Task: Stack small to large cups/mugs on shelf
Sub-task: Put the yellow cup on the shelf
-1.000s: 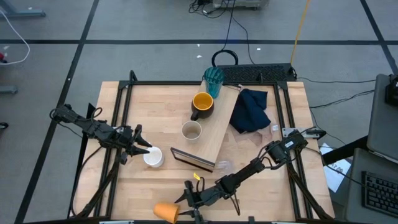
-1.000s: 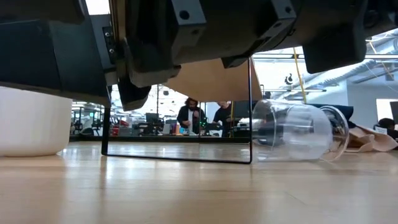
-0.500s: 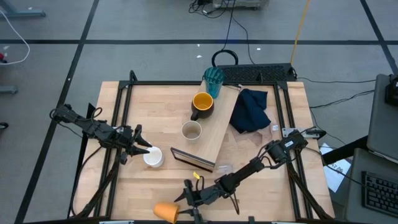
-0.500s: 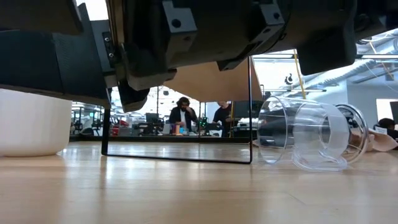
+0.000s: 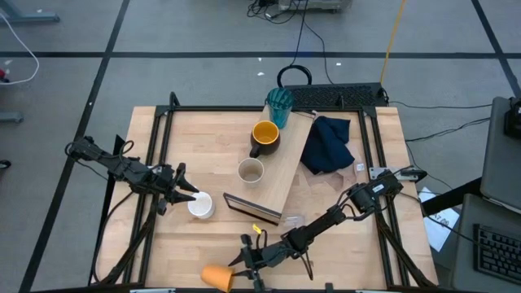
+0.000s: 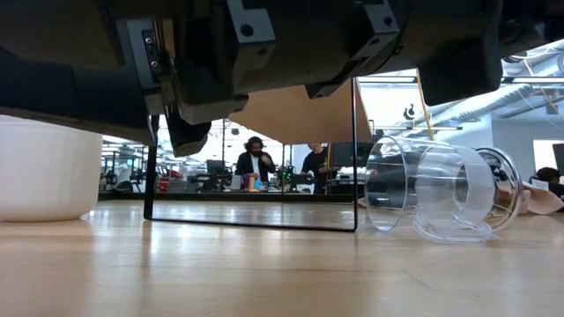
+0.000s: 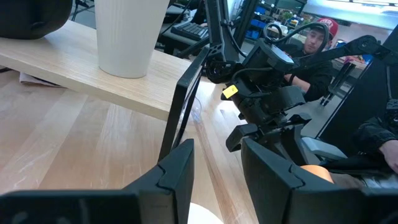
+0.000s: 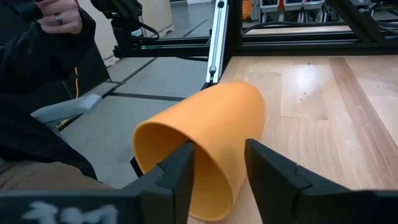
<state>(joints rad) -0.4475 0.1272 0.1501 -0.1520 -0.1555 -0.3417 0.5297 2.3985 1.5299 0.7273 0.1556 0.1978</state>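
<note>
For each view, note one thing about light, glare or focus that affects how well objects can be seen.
High view: even light, soft shadows, everything sharp. Low view: bright windows behind; the dark arm overhead is in silhouette, the clear glass lying on its side shows reflections. Left wrist view: near fingers soft. Right wrist view: orange cup evenly lit and clear.

We see two slim black arms built from jointed segments, each ending in a two-fingered claw. The left claw (image 5: pixel 194 196) has flat, angular black fingers (image 7: pixel 179 175) with bevelled edges. The right claw (image 5: pixel 236 262) has matching dark fingers (image 8: pixel 180 171), and a small yellow tag (image 5: pixel 258 231) sits on that arm near the wrist. Close up, the dark housing (image 6: pixel 291 44) shows round screw heads and blocky panels.
</note>
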